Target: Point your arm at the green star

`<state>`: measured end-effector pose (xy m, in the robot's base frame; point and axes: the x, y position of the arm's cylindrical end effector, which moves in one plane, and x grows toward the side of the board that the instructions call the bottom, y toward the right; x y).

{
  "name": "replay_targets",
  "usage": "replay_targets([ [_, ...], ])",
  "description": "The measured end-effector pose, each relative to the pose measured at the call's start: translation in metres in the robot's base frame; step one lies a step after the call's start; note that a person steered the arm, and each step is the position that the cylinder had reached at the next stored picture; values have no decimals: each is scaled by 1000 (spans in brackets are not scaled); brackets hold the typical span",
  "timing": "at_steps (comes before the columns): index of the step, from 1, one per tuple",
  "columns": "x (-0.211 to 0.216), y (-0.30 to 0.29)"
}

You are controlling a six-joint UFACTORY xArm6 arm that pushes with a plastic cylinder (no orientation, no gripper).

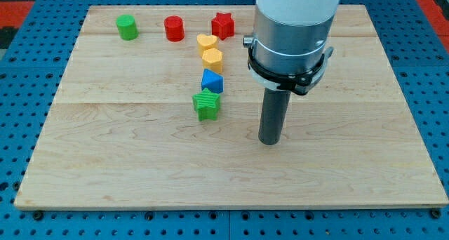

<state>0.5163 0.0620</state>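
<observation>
a pale wooden desk [140,170] is seen lying on a blue perforated surface [21,92], with red showing at the view's top corners. the green star [206,104] is found a little to the left of the desk's middle, lying flat on the wood. just above it, and touching or nearly touching it, a blue block [212,81] of roughly triangular shape is placed; above that a yellow block [212,60] is set, and a yellow heart [206,43] is set above that again, so that a short, slightly slanted column is formed by the four. a red star [223,25] is seen just to the upper right of the heart, a red cylinder [174,28] to its left, and a green cylinder [127,27] further left, near the desk's top edge. the arm's grey and white body [291,29] is seen coming down from the view's top, and the dark rod is carried beneath it. my tip [270,141] is rested on the desk to the right of the green star and slightly lower in the view, apart from it, with bare wood left between them. no block is touched by the tip. no tool that spreads or pinches is carried by the arm; only the plain rod is shown.
</observation>
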Motion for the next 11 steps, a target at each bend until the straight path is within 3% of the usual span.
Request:
replay_targets([
  [1, 0, -7],
  [2, 0, -71],
  [7, -22, -130],
  [11, -51, -130],
])
